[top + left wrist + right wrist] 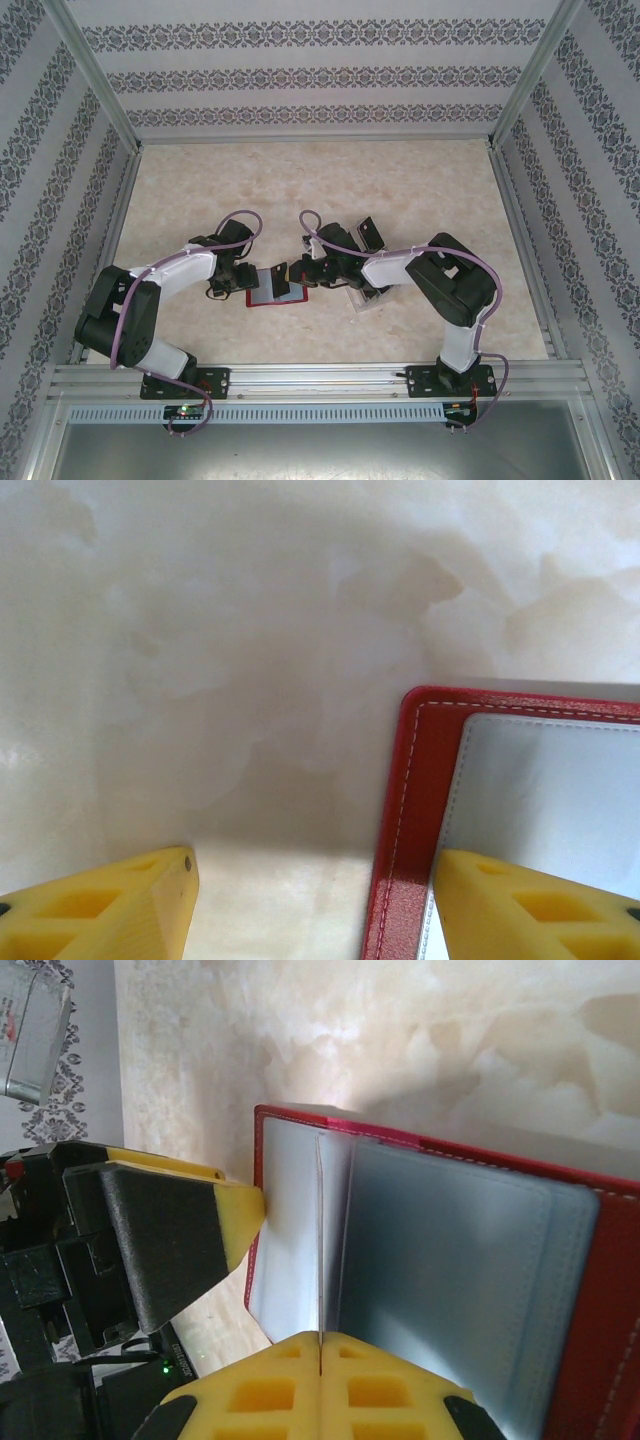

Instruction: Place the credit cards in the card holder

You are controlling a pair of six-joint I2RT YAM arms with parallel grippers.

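so the card holder (pixel 275 292) lies open and flat on the table (pixel 300 190) with its grey pockets up, and both grippers are right at it. the left gripper (pixel 315 875) is at the holder's left edge with its fingers apart, clamped on nothing. one yellow finger (pixel 530 900) is over the grey lining just inside the red rim, and the other is off the holder over bare table. my guess is it's there to pin the holder down, but i can't tell if it actually touches.

the right gripper (pixel 320 1345) comes in from the holder's other side, pinched together on what reads as a credit card (pixel 319 1240). from the wrist the card is edge-on, a thin line over the lining beside a pocket flap.

for the slide-in i'd line the card's leading edge up with the pocket mouth and go in at a shallow angle along the lining, not straight down. the left finger should press so the holder doesn't skate or fold. i'd let go only once the card is mostly inside, since a thin card can slip or flex in a pinch.

a clear tray (pixel 362 300) sits just right of the holder, and i can't make out what's in it.
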